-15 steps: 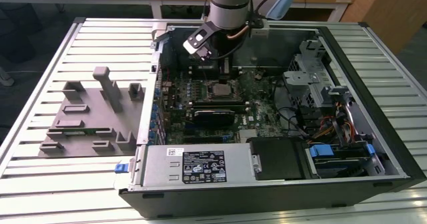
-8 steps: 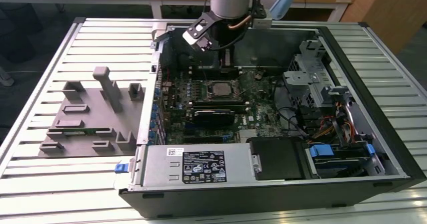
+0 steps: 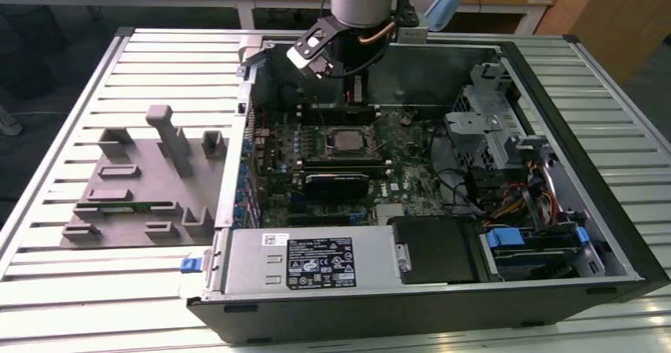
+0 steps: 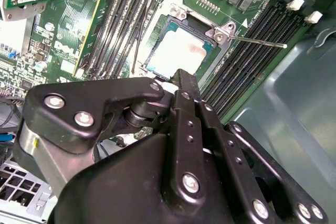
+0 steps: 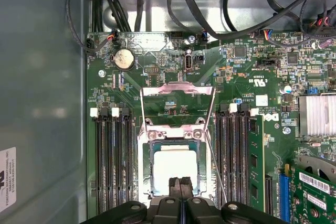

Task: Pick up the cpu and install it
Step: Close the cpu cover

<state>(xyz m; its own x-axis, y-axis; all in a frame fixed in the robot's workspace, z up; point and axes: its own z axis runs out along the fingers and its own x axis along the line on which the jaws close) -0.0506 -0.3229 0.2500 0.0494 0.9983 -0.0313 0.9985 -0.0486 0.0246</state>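
The cpu [image 3: 346,141] is a pale silver square lying flat in the socket of the green motherboard, inside the open computer case. In both wrist views the cpu [image 4: 176,51] [image 5: 172,169] sits within the socket frame, and the metal load plate [image 5: 177,90] stands swung open behind it. My gripper [image 3: 357,97] hangs above the board, just behind the socket. Its black fingers are pressed together, nothing between them, and the tips [image 4: 181,74] [image 5: 181,182] hover over the chip's near edge. I cannot tell whether they touch it. The thin socket lever [image 4: 257,40] sticks out to one side.
Memory slots [image 5: 113,161] flank the socket. A black finned block [image 3: 335,182] lies in front of it, with a power supply [image 3: 304,262] at the case front. Drive cage and cables [image 3: 493,133] fill the exterior view's right. A grey fixture with upright blocks [image 3: 147,180] stands outside.
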